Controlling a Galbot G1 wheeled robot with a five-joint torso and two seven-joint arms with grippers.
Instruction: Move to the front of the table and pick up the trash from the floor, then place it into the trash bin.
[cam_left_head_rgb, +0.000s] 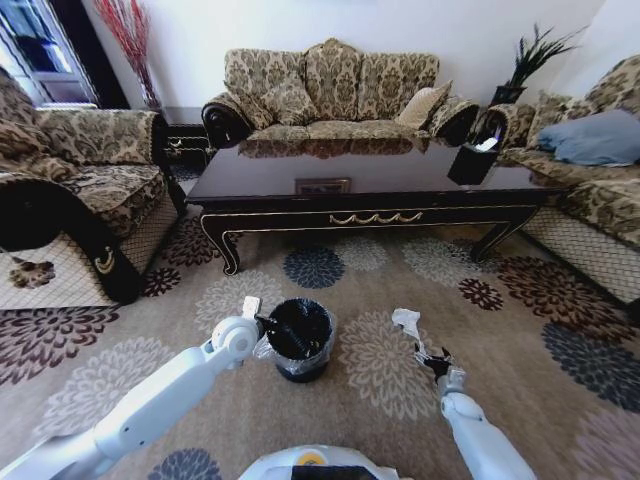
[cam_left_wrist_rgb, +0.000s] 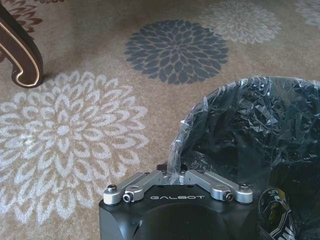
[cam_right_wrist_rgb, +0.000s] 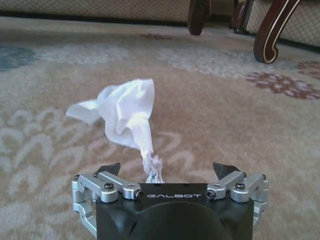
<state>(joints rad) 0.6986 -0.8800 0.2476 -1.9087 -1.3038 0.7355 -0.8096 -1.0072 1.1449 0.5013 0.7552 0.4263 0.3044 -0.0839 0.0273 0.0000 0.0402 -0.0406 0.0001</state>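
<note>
White tissue (cam_right_wrist_rgb: 127, 115) lies on the carpet (cam_right_wrist_rgb: 240, 115), its tail between the right gripper's (cam_right_wrist_rgb: 167, 170) wide-open jaws. Left gripper (cam_left_wrist_rgb: 175, 172) sits at the trash bin (cam_left_wrist_rgb: 260, 130) rim; its jaws are closed on it.

This is a home living room. Three upholstered sofas (cam_left_head_rgb: 330, 90) in gold damask pattern stand around a long, glossy dark wood coffee table (cam_left_head_rgb: 370, 180) with gold scroll ornament and curved legs. A beige carpet (cam_left_head_rgb: 520, 340) with large flower medallions covers the floor, and a potted plant (cam_left_head_rgb: 525, 65) stands in the corner.
</note>
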